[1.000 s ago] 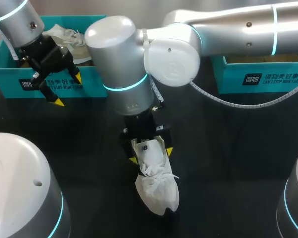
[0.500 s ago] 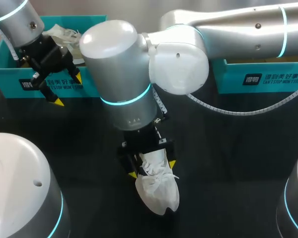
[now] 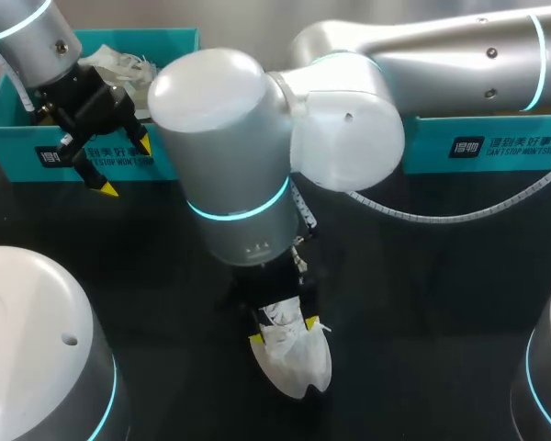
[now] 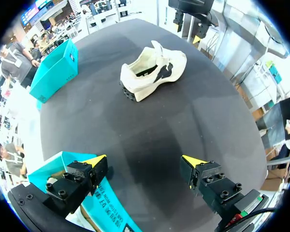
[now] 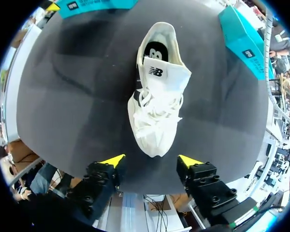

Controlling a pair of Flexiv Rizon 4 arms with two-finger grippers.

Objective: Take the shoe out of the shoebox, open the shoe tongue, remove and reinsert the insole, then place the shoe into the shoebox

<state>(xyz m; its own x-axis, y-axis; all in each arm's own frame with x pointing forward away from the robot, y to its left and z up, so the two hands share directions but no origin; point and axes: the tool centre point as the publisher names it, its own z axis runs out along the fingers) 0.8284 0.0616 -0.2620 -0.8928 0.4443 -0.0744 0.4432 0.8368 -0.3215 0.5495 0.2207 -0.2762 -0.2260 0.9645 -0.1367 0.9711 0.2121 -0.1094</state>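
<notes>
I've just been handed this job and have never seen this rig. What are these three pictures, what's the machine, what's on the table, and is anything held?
The machine is two robot arms at a black table. The wide picture looks down from above and behind them. Each round picture comes from a camera on one arm's wrist, looking along its gripper's yellow-tipped fingers. A white shoe lies on the table, its dark insole showing. The right gripper hangs open above it. The left gripper, also open, is at a teal shoebox with something white inside. A second teal box stands on the right. Nothing is held.
</notes>
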